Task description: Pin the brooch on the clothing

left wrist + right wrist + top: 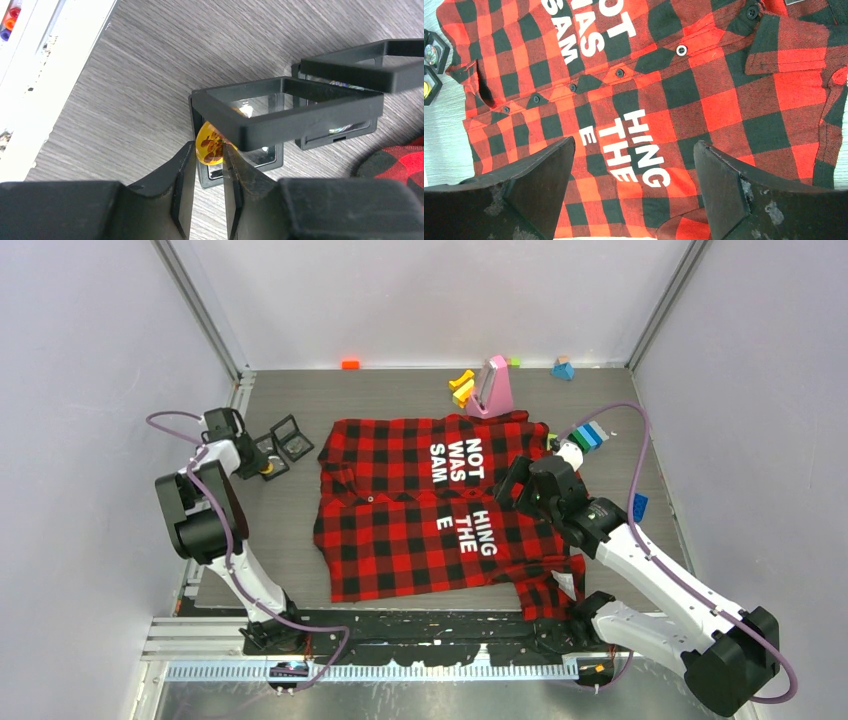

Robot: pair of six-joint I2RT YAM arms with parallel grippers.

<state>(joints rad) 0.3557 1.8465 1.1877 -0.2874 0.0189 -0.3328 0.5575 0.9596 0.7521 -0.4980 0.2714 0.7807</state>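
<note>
The red-and-black check shirt [440,505] with white lettering lies flat in the middle of the table; it fills the right wrist view [704,100]. The brooch [210,145] is an amber-yellow teardrop with brown marks, at the edge of a small black display case [280,112]. My left gripper [207,152] is closing on the brooch, its fingertips on either side of it, at the table's left [262,465]. My right gripper [634,150] is wide open and empty, hovering over the shirt's right part [520,485].
A second open black case [350,65] lies beside the first; both show in the top view [285,440]. A pink wedge [492,388], yellow blocks [462,388], a blue block [563,368] and an orange piece [350,364] lie at the back. A white rail [45,75] borders the left.
</note>
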